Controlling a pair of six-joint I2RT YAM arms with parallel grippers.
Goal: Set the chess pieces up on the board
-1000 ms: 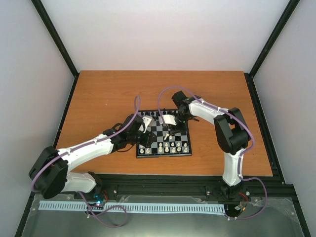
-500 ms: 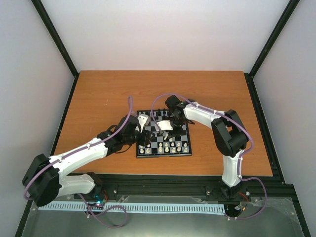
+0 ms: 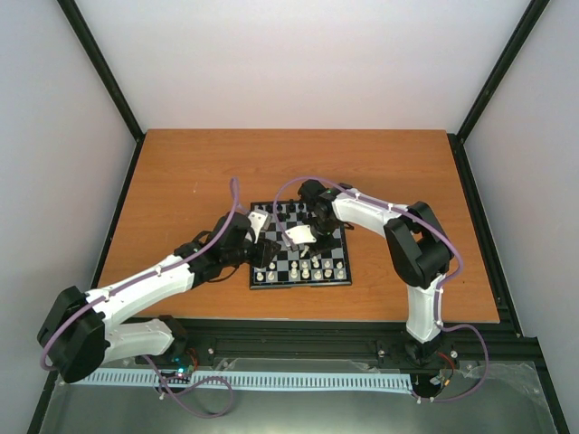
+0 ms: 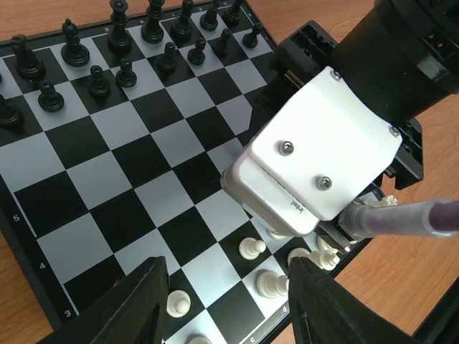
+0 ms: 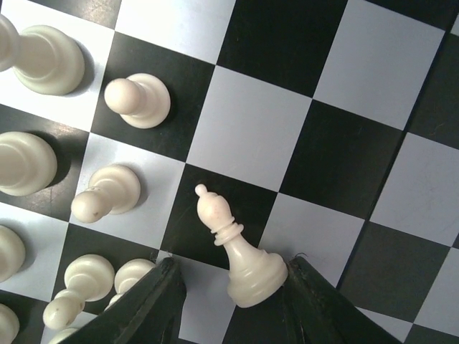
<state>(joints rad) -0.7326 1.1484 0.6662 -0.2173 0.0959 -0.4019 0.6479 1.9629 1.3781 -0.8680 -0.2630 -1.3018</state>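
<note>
The right gripper [image 5: 233,276] is open around a white bishop [image 5: 222,222] on the board [image 5: 244,136]. The left gripper [image 4: 228,271] is open too.

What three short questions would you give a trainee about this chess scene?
1. True or false: the left gripper holds a black pawn.
2. Which piece stands between the fingers of the right gripper? A) white bishop B) black knight C) white rook
3. In the top view, what colour are the pieces along the near edge of the board?
Key: 1 false, it is open and empty; 2 A; 3 white.
</note>
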